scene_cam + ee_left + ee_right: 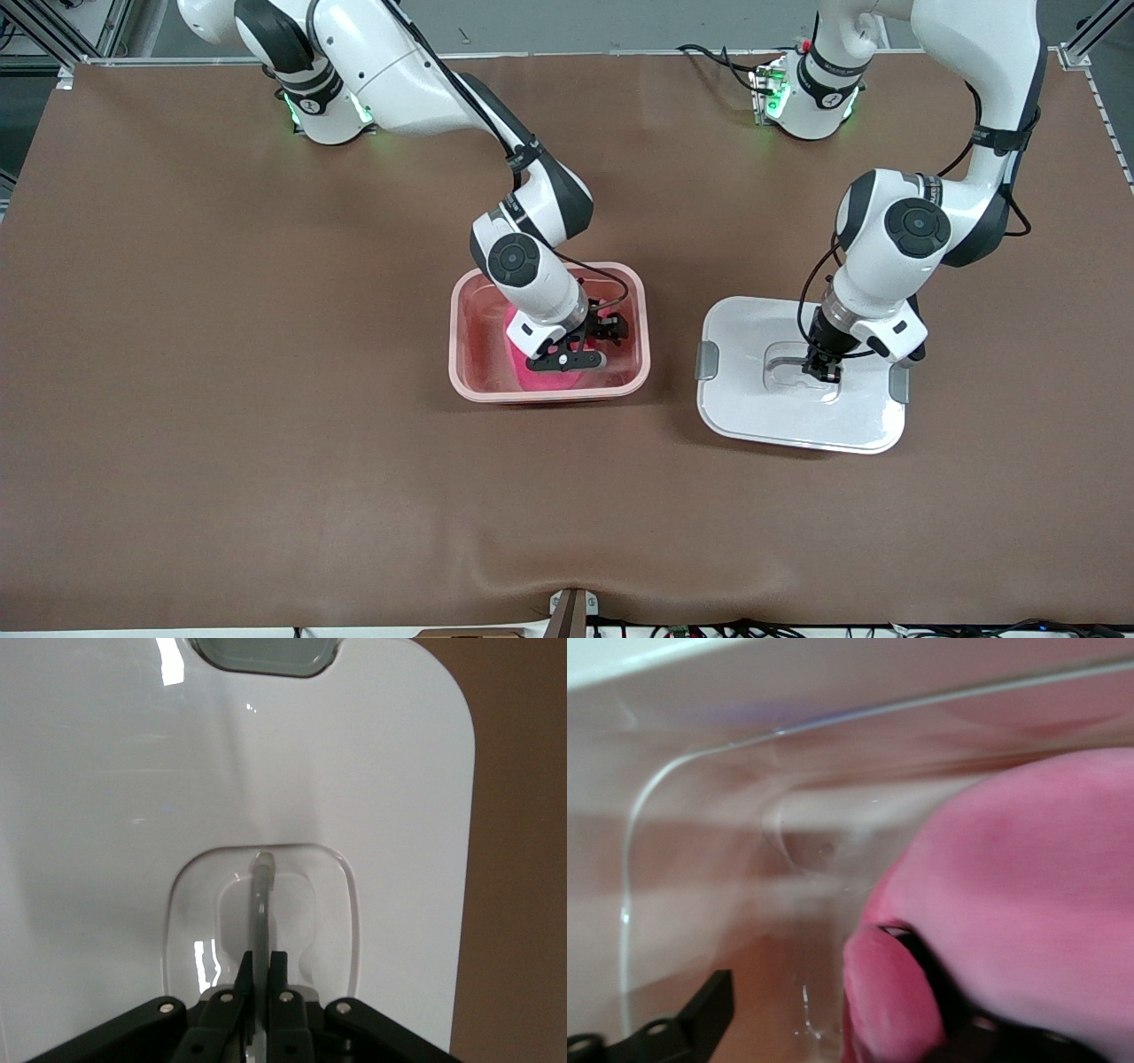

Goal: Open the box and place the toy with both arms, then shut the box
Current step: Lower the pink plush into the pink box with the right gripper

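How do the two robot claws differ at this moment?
The left gripper is pinched shut on the clear handle of the white lid, which is held up above the table; the right gripper stands open inside the pink box, over the toy. Both are black, on white arms.

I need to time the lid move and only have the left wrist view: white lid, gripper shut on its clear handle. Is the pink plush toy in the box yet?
Observer: Yes, the hot-pink plush toy lies inside the translucent pink plastic box.
Operator: Is the right arm out of the way?
Observer: No. The right gripper is down inside the box, open, right at the toy.
Operator: Where does the lid sit relative to the box?
Observer: The white lid is held up above the brown table beside the box, toward the left arm's end and apart from it, with the left gripper on it.
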Robot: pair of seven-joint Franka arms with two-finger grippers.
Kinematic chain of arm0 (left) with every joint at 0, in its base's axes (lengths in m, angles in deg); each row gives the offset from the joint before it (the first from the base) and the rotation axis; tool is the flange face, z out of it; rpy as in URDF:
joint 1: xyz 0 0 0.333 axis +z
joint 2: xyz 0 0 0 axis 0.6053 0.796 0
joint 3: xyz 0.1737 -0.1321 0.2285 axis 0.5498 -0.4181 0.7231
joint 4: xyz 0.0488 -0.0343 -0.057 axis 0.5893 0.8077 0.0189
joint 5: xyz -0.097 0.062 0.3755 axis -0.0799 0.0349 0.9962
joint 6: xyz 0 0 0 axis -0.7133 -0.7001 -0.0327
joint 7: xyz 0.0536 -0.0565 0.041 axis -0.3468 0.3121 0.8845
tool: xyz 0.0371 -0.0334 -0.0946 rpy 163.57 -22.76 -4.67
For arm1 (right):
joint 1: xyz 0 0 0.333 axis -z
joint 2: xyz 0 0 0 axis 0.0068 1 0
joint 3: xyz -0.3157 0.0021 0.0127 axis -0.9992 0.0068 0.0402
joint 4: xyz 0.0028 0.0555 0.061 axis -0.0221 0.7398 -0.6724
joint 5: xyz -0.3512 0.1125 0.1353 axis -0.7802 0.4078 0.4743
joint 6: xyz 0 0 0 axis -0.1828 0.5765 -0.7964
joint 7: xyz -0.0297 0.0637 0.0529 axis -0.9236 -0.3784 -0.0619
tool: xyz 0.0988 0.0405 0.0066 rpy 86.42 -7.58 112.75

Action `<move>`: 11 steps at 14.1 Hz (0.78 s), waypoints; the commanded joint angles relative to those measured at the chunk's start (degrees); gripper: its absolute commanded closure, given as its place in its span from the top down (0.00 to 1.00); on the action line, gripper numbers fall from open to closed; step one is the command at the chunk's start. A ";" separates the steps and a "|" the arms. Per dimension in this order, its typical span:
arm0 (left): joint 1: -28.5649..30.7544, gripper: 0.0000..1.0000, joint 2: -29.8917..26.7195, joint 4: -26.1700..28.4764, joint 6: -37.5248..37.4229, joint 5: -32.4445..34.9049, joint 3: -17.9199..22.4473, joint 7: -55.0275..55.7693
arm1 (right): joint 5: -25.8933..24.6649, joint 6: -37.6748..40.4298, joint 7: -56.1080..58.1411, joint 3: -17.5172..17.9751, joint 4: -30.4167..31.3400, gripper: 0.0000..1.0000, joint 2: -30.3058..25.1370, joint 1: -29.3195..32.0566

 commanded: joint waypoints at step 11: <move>0.36 0.00 -0.33 -0.31 0.17 1.02 -0.07 -1.19 | -5.28 1.25 0.22 0.10 -3.81 1.00 -6.51 1.61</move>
